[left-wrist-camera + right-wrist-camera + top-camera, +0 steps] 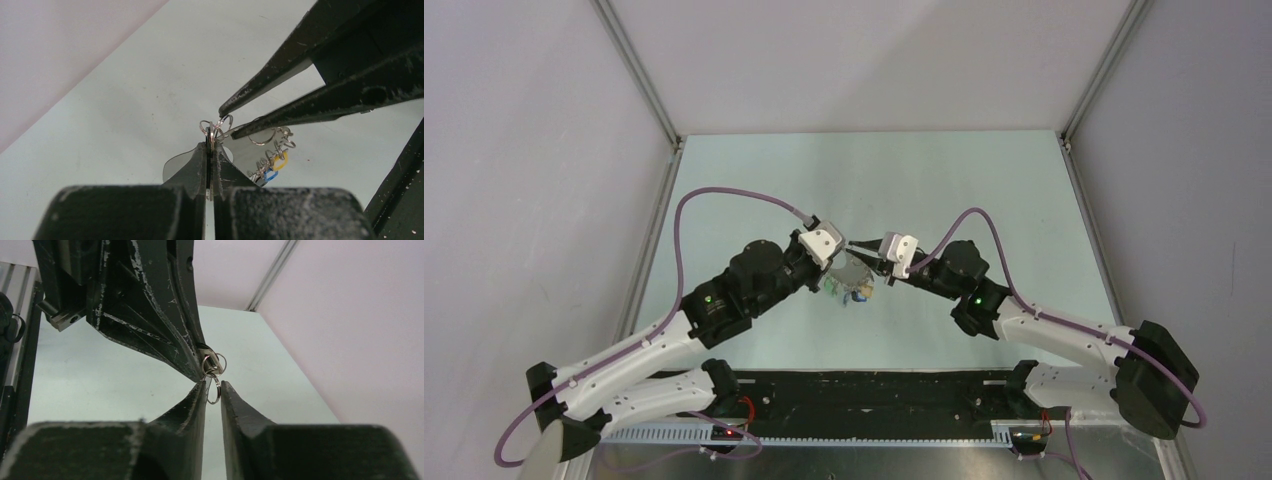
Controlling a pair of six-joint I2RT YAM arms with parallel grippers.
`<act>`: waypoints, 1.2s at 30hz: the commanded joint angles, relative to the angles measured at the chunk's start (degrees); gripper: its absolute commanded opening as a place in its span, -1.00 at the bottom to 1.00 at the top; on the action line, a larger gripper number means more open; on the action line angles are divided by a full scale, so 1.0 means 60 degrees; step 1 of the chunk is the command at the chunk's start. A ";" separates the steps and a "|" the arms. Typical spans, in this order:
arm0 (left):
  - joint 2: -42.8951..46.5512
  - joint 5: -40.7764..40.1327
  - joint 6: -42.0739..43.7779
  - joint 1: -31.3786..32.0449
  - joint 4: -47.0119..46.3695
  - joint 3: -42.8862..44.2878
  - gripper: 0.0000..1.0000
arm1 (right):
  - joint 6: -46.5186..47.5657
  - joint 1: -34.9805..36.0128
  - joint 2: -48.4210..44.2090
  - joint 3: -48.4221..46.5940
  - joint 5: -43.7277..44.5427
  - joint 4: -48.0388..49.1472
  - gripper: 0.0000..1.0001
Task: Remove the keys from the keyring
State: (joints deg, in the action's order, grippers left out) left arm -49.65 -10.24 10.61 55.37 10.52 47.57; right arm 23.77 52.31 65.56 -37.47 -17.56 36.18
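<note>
- At the near edge of the pale green desk (754, 190), a black mounting rail (874, 395) carries the bases of two white-and-black robot arms, the left arm (654, 345) and the right arm (1064, 335). A purple cable (724, 195) loops off each one.
- Both arms reach inward and meet over the middle of the desk, tip to tip.
- The left claw (211, 148) is pressed together on a small silver fitting (212, 360). The metal is sandwiched between its two black fingers, with only a sliver of gap showing.
- Small silver split rings (216, 126) stand up from that pinch point, just past the left fingertips.
- The right claw (214, 386) comes in from the opposite side, its fingers parted by a narrow gap. One of the split rings sits in that gap, but it cannot be told whether the fingers actually squeeze it.
- A broad flat grey plate edged with rings hangs beneath the two claws, with green and blue tags visible from the overhead camera. It cannot be told whether its lowest part touches the desk.
- From the left wrist camera, a yellow loop (280, 161) and a blue loop (270, 175) show among the dangling metal, just beside the left claw's fingers.
- Beyond the claws, the desk runs back to grey-white walls (874, 60) framed by aluminium corner posts (639, 70).
</note>
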 commanded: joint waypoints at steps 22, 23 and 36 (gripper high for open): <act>0.0262 0.0006 0.0256 0.0087 -0.0721 0.0070 -0.99 | -0.1017 -0.0229 -0.1273 0.0048 -0.0729 -0.0351 -1.00; 0.0255 0.0029 0.0262 0.0095 -0.0717 0.0048 -1.00 | -0.1047 -0.0233 -0.1328 0.0067 -0.0747 -0.0279 -1.00; 0.0049 0.0438 0.0303 0.0139 -0.0703 0.0014 -1.00 | -0.1660 -0.0235 -0.1436 0.0093 -0.0754 0.0946 -1.00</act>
State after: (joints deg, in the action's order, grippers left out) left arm -49.25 -8.14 11.09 56.03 9.10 47.53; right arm 16.25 50.81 58.15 -36.42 -21.12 33.36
